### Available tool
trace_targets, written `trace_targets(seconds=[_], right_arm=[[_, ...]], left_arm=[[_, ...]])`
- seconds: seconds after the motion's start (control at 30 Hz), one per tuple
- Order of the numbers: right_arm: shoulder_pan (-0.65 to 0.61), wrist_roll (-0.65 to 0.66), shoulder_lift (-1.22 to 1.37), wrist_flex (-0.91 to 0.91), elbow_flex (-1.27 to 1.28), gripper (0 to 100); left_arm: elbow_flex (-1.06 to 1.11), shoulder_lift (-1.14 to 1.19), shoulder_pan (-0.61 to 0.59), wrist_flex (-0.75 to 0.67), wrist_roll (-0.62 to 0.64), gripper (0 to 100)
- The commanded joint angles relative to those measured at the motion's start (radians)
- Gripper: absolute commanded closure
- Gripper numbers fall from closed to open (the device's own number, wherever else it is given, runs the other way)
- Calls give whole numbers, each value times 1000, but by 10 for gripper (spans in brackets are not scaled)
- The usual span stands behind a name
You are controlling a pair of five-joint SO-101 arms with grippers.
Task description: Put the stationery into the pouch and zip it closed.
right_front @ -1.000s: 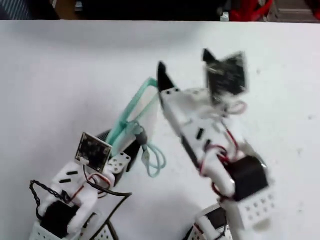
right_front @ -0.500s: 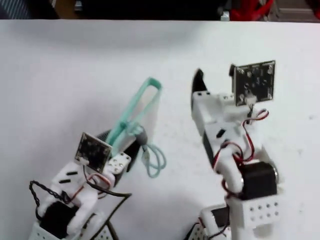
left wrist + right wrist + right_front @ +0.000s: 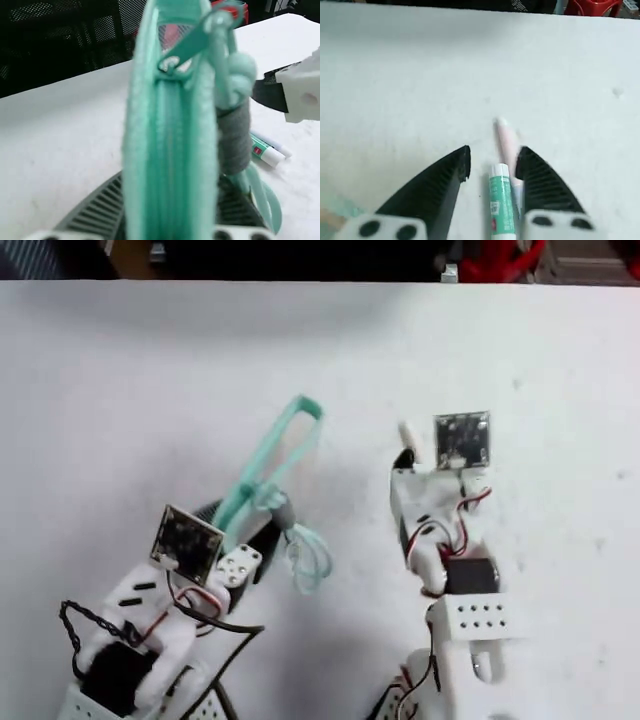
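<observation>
The left jaws are clenched on the pouch, a mint-green one that stands on its narrow edge on the white desk and leans away from the arm. In the left wrist view its zip runs up the middle, and the pull sits near the far end; whether the zip is closed along all its length, I cannot tell. A green cord with a grey stopper hangs from the pouch and loops on the desk beside it. The right jaws are released and hang low over the desk, well apart from the pouch. Between them lies a green pen with a white cap, and just beside it a pink pen. The green pen carries a small label with a red mark, but its print is too small to read.
</observation>
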Motion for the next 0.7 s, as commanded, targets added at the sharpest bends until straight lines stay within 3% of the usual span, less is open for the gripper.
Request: trace_targets(seconds=[0.0, 0.13, 0.27, 0.43, 0.5, 0.67], right_arm=[[-19, 29, -15, -96, 54, 940], [-21, 32, -15, -168, 101, 817], [-15, 35, -15, -177, 109, 995], [-18, 29, -15, -173, 112, 834], [-18, 29, -15, -170, 114, 813], [-21, 35, -15, -170, 114, 991]], left_arm=[[0, 13, 18, -3, -8, 842], [0, 13, 18, -3, -8, 842], [0, 13, 18, -3, -8, 842], [0, 13, 18, -2, -8, 842], [0, 13, 18, -2, -8, 842], [0, 13, 18, -2, -8, 842]])
